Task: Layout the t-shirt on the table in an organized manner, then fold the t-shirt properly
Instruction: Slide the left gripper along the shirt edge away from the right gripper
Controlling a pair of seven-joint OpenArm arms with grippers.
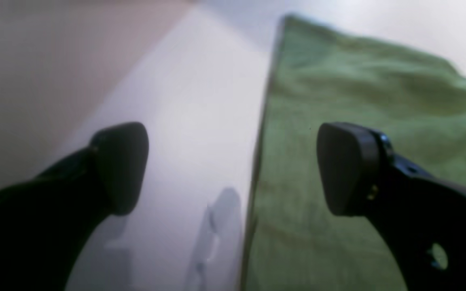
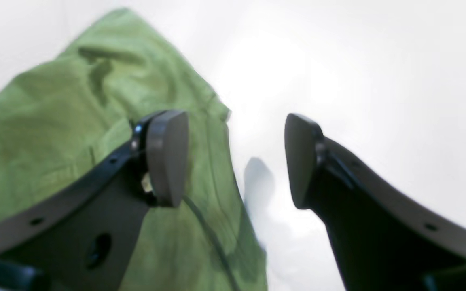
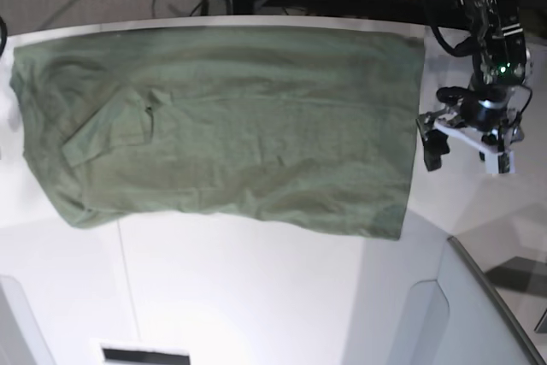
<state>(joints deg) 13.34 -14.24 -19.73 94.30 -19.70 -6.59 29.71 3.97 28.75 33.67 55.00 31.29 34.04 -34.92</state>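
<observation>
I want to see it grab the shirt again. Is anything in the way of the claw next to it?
Nothing visible is. The open left gripper hangs just beside the t-shirt, with only bare table between.

Blurred wrist views; overexposed white glare

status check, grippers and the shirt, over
Left gripper open, empty, at the t-shirt edge. Right gripper open, empty. T-shirt spread on the table, not folded. Nothing in the way.
</observation>
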